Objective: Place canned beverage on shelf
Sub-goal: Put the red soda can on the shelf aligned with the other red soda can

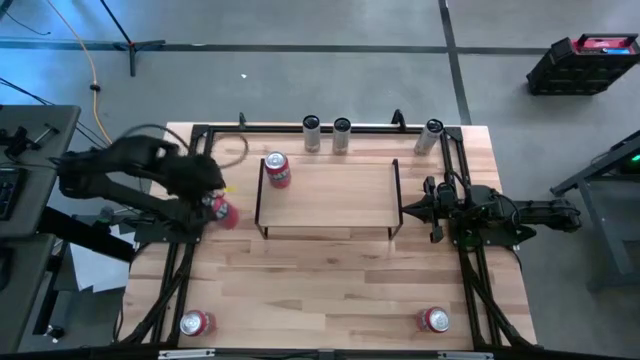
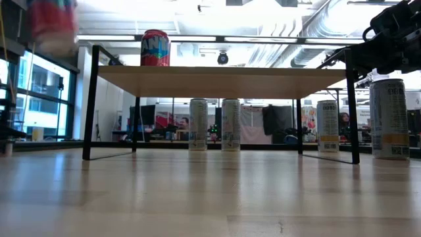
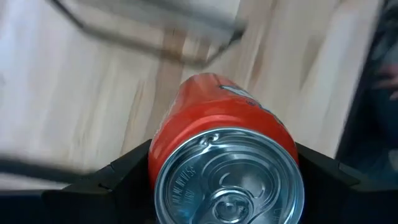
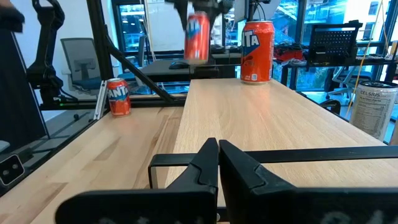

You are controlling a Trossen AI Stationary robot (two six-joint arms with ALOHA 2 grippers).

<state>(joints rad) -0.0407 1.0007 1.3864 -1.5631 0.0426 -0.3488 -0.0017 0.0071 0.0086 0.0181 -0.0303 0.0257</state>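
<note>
left gripper (image 1: pixel 218 208): raised, fingers clamped | right gripper (image 1: pixel 408 209): fingers together

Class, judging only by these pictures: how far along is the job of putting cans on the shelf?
Done: one red can stands on the shelf, at its left end. In hand: the left tool holds a second red can lifted off the table, just left of the shelf; it is not yet over the board. Left: setting it down. Two more red cans wait at the table's near edge. The right tool sits shut at the shelf's right end.

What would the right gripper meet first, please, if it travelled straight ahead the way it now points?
Probably the black end rail of the shelf, directly ahead of the right gripper, whose jaws are shut. Past the rail the board looks bare; the orange can stands off to one side.
</note>
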